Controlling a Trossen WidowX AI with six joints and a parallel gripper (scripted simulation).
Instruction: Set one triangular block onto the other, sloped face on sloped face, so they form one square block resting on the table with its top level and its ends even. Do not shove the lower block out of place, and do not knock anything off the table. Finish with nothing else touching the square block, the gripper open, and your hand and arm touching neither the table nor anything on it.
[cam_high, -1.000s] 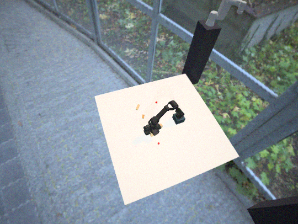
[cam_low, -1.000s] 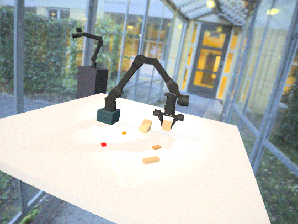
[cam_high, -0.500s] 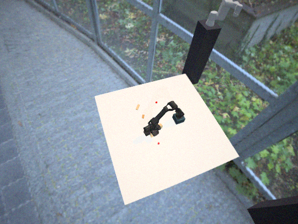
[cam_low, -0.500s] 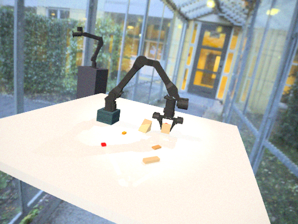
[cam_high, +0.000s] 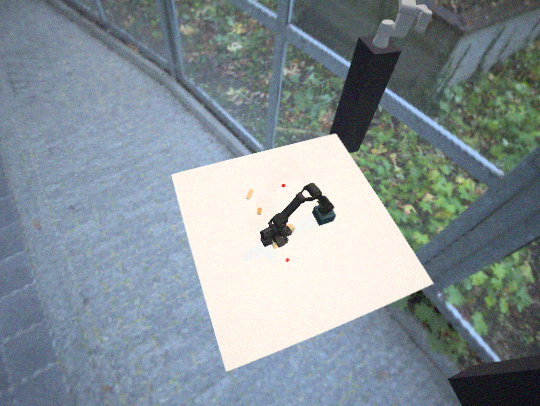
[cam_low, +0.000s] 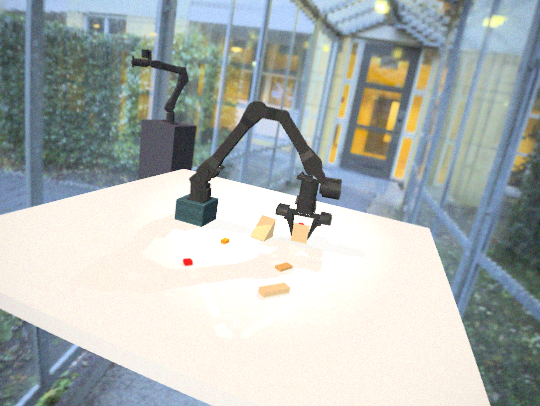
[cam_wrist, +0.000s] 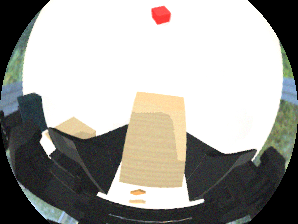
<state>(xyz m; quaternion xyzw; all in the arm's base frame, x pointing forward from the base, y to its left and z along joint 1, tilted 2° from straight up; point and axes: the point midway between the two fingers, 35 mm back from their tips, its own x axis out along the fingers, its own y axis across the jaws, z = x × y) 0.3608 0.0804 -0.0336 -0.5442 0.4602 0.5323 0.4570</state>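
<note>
One triangular block (cam_high: 275, 245) (cam_low: 300, 233) (cam_wrist: 155, 145) is between the fingers of my gripper (cam_low: 301, 236), which is shut on it. The fingers grip it from both sides; in the wrist view it fills the middle. It is low over the table, but whether it touches the table is unclear. The other triangular block (cam_high: 290, 227) (cam_low: 263, 228) (cam_wrist: 75, 128) stands apart on the table, between the held block and the arm's base, with a slanted side showing in the exterior view. In the wrist view the left finger partly hides it.
The arm's base (cam_high: 324, 216) (cam_low: 196, 210) stands on the table (cam_high: 320, 295) (cam_low: 350, 330). A red cube (cam_high: 287, 260) (cam_wrist: 161, 15) lies beyond the held block. Another red cube (cam_high: 283, 185) (cam_low: 188, 262), a small orange piece (cam_low: 225, 241) and two flat wooden pieces (cam_low: 283, 267) (cam_low: 274, 290) lie farther off.
</note>
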